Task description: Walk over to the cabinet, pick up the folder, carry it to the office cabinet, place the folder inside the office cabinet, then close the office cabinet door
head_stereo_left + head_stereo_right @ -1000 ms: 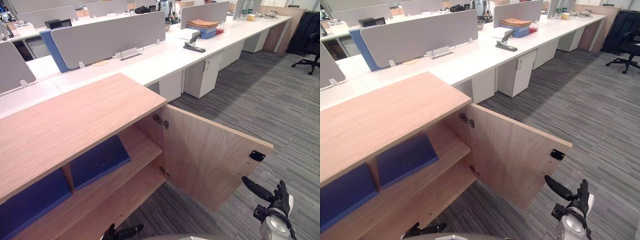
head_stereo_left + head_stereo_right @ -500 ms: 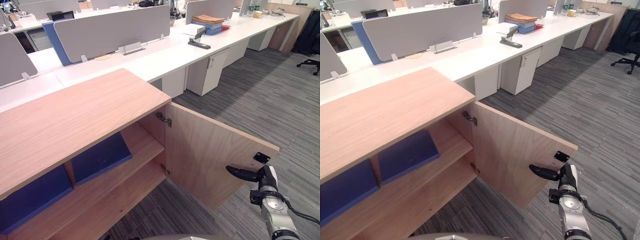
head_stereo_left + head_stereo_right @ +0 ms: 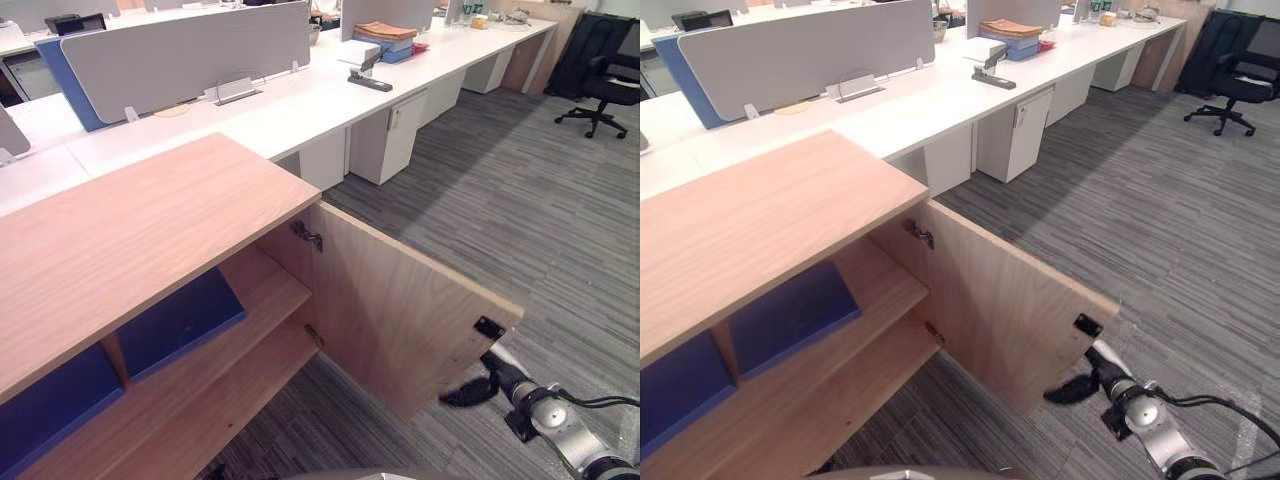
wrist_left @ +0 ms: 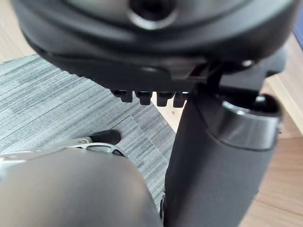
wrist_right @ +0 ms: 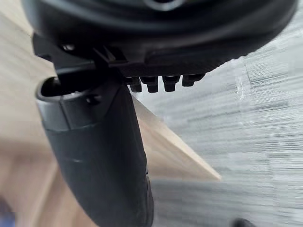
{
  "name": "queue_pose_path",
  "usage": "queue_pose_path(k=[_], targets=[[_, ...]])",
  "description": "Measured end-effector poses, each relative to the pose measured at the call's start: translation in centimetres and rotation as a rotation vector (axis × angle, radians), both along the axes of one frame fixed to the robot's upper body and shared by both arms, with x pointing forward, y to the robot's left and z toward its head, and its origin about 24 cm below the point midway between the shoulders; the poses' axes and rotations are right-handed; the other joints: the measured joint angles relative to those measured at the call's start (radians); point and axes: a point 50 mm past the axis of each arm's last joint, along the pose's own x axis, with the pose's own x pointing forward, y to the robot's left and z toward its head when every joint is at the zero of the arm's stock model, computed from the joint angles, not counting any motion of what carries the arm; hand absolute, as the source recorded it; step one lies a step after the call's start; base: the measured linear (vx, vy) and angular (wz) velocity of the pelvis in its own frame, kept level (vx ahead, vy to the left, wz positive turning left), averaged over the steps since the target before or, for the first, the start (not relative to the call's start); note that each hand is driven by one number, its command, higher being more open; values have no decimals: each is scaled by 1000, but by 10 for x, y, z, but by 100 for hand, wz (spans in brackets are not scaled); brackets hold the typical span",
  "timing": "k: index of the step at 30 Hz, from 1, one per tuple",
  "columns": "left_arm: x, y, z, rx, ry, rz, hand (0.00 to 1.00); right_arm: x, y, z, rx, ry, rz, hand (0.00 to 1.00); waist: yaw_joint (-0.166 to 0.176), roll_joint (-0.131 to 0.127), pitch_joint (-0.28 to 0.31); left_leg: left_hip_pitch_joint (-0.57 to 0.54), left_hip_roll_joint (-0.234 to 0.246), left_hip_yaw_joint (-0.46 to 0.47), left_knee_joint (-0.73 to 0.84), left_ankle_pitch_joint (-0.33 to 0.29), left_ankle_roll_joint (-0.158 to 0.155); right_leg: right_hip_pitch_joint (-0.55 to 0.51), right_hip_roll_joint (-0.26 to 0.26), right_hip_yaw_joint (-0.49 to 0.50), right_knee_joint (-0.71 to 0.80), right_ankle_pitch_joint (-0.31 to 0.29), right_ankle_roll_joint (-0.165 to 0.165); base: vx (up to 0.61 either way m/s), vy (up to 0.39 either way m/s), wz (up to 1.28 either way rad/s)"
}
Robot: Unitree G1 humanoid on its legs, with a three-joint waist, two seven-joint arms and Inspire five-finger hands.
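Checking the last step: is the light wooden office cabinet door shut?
No, the light wooden cabinet door stands swung wide open, exposing a dark blue folder on the upper shelf.

The right hand (image 5: 142,42) looms close and dark, its thumb (image 5: 104,156) stretched out long, its fingers (image 5: 163,84) a short row of tips, holding nothing. Past them lie the light wooden cabinet door (image 5: 173,151) and grey carpet (image 5: 255,123).

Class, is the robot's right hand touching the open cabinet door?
Cannot tell. In the left eye view the right hand lies by the cabinet door edge; neither contact nor gap shows.
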Motion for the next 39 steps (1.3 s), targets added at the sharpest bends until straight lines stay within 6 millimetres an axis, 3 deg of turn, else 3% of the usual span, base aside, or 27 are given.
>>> queue_pose_path(k=[2,5,11,18,23,26,29,32,33,34,35,36,37,39], targets=[[7,1,1,1,-14,-7,100,-16,29,-5,10,153,307,100,4,-4,-1,-2,8,-1,4,0,0,-1,7,1,0,-2,-4,-37,-34,1],[12,-1,1,-4,-18,-35,100,-18,48,4,9,187,539,100,9,0,-1,-4,6,-1,6,0,-2,-2,4,5,2,-2,-3,0,0,0],[15,-1,1,-5,-25,-47,100,-21,46,3,7,242,570,100,38,-4,3,-8,6,-1,5,0,-6,-3,4,4,2,-2,-3,0,0,0],[10,3,1,3,-23,0,100,-16,59,-3,-26,259,671,100,57,-17,2,-16,4,-28,5,0,-6,7,-1,-21,5,-11,-3,-1,2,10],[-8,10,1,11,1,100,100,-20,67,-21,-44,272,645,100,76,-41,-9,-27,1,-100,10,1,-7,32,-16,-90,38,-53,-1,16,-25,39],[-8,6,0,3,-20,163,100,-17,70,-36,-87,253,577,100,111,-40,-10,-34,-6,-136,11,1,-6,41,-29,-125,60,-78,2,23,-29,38],[-10,2,-1,-8,-23,199,100,-15,68,-47,-116,248,492,100,114,-37,-8,-47,-22,-196,11,4,-6,61,-52,-182,83,-105,9,36,-35,68],[-7,3,0,-6,-38,215,100,-31,51,-65,-154,283,274,100,115,-45,2,-74,-81,-312,30,1,-2,102,-129,-300,153,-165,39,61,-20,129],[-2,2,1,-7,-53,208,100,-43,38,-69,-163,291,137,100,111,-38,16,-103,-120,-396,55,-12,16,113,-169,-312,225,-176,38,52,40,184],[0,0,1,-3,-59,203,100,-48,25,-68,-165,270,12,100,100,-42,23,-127,-151,-467,82,-16,25,109,-184,-274,281,-182,4,42,55,229],[2,-1,1,9,-64,186,100,-54,14,-67,-155,266,-87,100,90,-33,27,-140,-175,-540,99,-16,28,98,-179,-202,341,-181,-63,65,61,229],[5,1,2,26,-69,184,100,-63,8,-69,-115,264,-214,100,89,-16,39,-146,-176,-626,102,-13,32,70,-130,-35,420,-194,-110,41,-87,232],[5,4,3,38,-69,199,100,-72,14,-75,-84,264,-300,100,90,-15,41,-166,-178,-701,104,-12,32,55,-41,174,389,-255,-95,33,-102,193],[6,4,3,31,-75,224,100,-83,33,-86,-23,285,-425,100,85,-19,45,-213,-204,-818,103,-6,26,22,46,383,322,-286,-67,-136,-285,190]])
